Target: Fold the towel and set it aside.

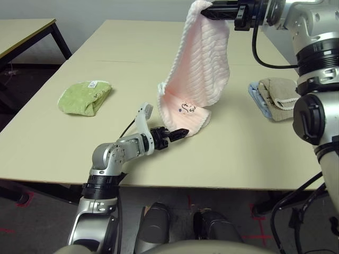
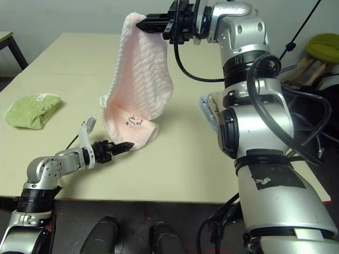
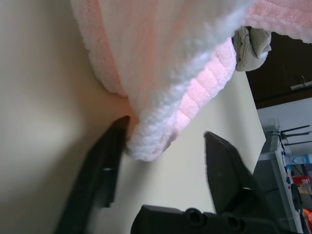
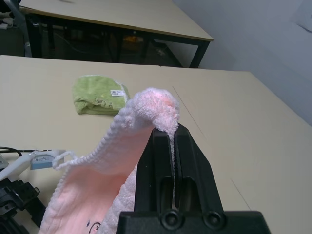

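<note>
Hanging from high up, the towel point(image 1: 197, 69) was held by one top corner in the right gripper point(image 1: 218, 11), whose two black fingers were pressed tight together on the pink cloth. The towel's long side ran nearly straight up and down, from that raised corner to its bottom edge, which was bunched on the table point(image 1: 238, 159) near the front edge. The small dark logo point(image 1: 187, 109) was seen low on the cloth, facing the robot.

The left gripper point(image 1: 179, 133) was placed low, just above the table, pointing at the bottom corner of the towel from the robot's left. In the left wrist view its fingers point(image 3: 105, 165) were seen apart, with the thick white-edged corner of the towel sitting between them. One finger was touching the cloth; the other was not on it yet. So that corner was not gripped.

The left arm was by far the nearer one to the low corner, and the corner lay right in front of its claw. It was judged that the fingers only needed to be closed on it.

A green towel point(image 1: 85, 97) was lying well apart to the left, and folded towels point(image 1: 275, 95) to the right.
</note>
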